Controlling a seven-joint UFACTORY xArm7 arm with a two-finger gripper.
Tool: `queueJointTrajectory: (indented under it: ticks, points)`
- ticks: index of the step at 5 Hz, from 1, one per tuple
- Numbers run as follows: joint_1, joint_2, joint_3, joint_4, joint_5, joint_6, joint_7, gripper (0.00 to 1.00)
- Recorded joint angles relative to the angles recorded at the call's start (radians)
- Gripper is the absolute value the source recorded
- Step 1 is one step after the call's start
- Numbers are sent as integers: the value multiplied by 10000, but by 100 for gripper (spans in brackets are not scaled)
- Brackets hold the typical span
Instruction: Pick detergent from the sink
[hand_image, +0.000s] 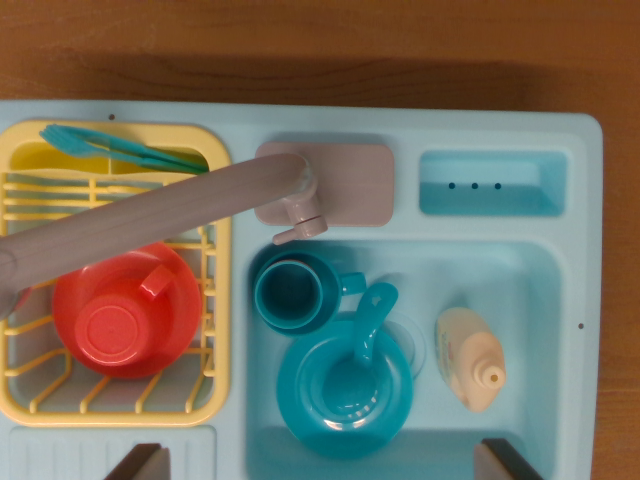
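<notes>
The detergent (468, 358) is a small cream bottle standing upright in the right part of the light-blue sink (545, 300), its cap toward the bottom right. In the same basin, a teal cup (290, 292) stands at the upper left and a teal bowl (344, 395) with a teal spoon (362, 340) sits below it. Only the two dark fingertips (140, 462) of my gripper (322, 462) show, at the bottom edge, far apart. Nothing is between them. The gripper is open, above the sink's near rim.
A grey faucet (180, 210) swings left over a yellow dish rack (30, 390) holding a red cup (125, 310) and teal utensils (120, 150). A small recessed tray (490, 185) sits at the upper right. The brown wooden table (320, 50) surrounds the toy sink unit.
</notes>
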Motion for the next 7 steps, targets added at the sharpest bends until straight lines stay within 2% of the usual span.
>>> queueJointTrajectory:
  ticks: [4,6,7]
  points:
    - [-1,1,-1,-3,1,-4,-2,0]
    - [-15,17,-14,-58,11,-69,-44,0]
    - [-47,55,-43,-181,34,-216,-138,0]
